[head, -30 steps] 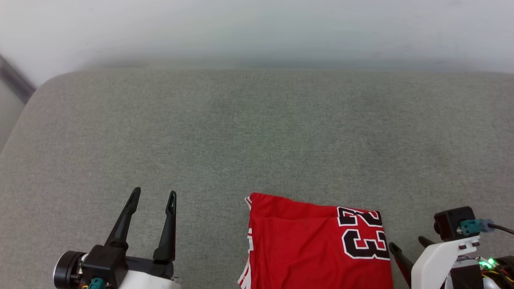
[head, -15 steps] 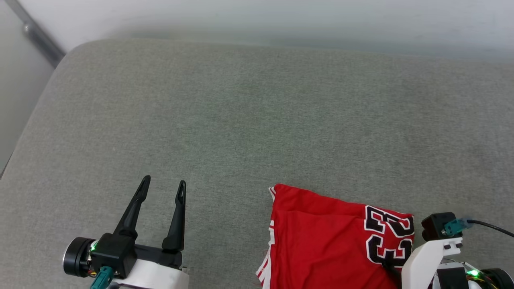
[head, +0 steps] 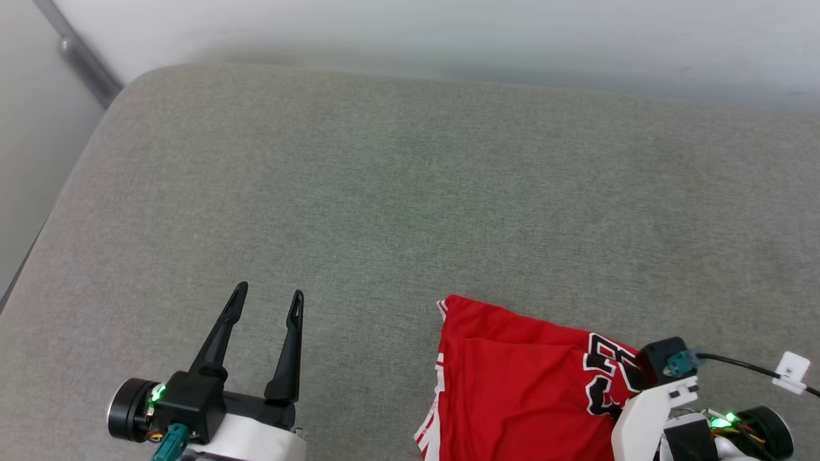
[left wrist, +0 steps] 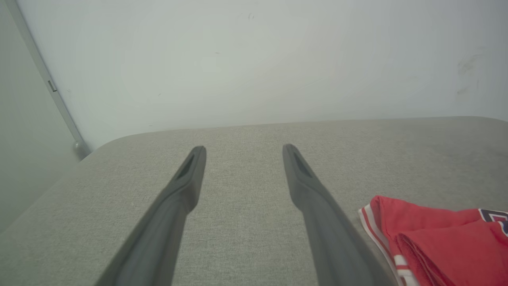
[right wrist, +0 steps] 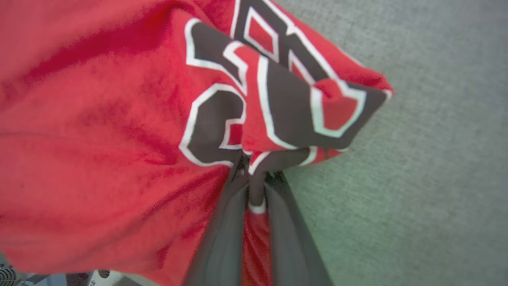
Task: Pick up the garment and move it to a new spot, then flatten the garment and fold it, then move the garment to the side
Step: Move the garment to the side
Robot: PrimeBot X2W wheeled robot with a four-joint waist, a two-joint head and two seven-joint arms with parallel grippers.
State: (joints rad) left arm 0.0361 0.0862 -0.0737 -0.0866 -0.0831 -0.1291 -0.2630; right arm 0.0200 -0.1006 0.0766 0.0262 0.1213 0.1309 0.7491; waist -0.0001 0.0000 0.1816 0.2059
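The garment (head: 519, 384), a folded red jersey with black white-edged numbers, lies at the near right of the grey cushion (head: 410, 192). In the right wrist view my right gripper (right wrist: 254, 171) is shut on the garment (right wrist: 99, 119), pinching the printed edge so the cloth bunches between the fingers (right wrist: 222, 234). The head view has this arm's white wrist (head: 647, 410) over the jersey's right edge, fingers hidden. My left gripper (head: 269, 298) stands open over bare cushion, left of the garment. In the left wrist view my left gripper (left wrist: 244, 149) holds nothing, and the garment's striped corner (left wrist: 436, 242) lies at lower right.
A pale wall (head: 448, 32) runs behind the cushion, with a metal strip (head: 83, 57) at the far left corner. A pale panel stands along the cushion's rounded left edge (head: 57, 211). A black cable with a white tag (head: 791, 368) trails from the right wrist.
The right gripper has closed on the garment's numbered edge, bunching the cloth. The head camera has turned, shifting the whole scene rightward. The left gripper stays open.
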